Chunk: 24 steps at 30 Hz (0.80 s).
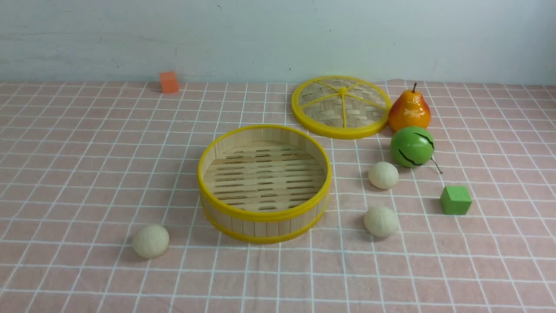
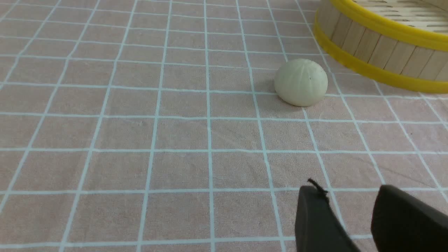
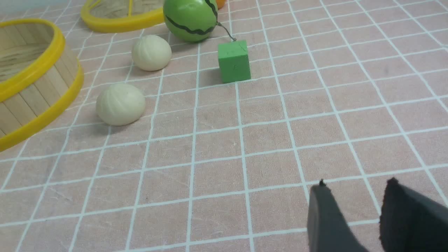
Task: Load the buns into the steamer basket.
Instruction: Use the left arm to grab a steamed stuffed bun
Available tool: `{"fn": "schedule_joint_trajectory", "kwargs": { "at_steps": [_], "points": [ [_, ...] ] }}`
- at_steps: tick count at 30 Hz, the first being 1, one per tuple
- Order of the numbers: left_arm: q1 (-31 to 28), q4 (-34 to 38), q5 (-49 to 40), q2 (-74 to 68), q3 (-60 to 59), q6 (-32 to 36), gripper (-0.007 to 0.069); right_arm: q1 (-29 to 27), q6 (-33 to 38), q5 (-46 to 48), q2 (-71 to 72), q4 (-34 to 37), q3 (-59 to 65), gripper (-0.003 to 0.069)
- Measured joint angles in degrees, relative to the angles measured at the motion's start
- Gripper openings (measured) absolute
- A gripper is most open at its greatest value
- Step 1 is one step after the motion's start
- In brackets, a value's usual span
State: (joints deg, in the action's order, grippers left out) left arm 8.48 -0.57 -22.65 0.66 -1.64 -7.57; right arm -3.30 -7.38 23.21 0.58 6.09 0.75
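Left pincer (image 2: 350,197) and right pincer (image 3: 357,190) hang spread and empty, so the first pickup seems pending: a lone bun (image 2: 301,82) lies ahead of the left, a nearer bun (image 3: 120,104) and farther bun (image 3: 151,52) ahead of the right, all outside the steamer basket (image 1: 264,216); next, reach forward, straddle one, close.

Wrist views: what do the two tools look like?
The left tool and right tool each show two matte black, tapering fingers. A short dark thread sticks up from one left fingertip. No cables or markings visible; the arms are out of view.
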Motion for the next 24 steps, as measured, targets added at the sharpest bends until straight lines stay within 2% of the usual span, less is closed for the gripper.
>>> {"fn": "schedule_joint_trajectory", "kwargs": {
  "at_steps": [24],
  "points": [
    [0.00,0.00,0.65,0.00,0.00,0.00,0.0237,0.00,0.00,0.00,0.00,0.00,0.00,0.0239]
  ]
}}
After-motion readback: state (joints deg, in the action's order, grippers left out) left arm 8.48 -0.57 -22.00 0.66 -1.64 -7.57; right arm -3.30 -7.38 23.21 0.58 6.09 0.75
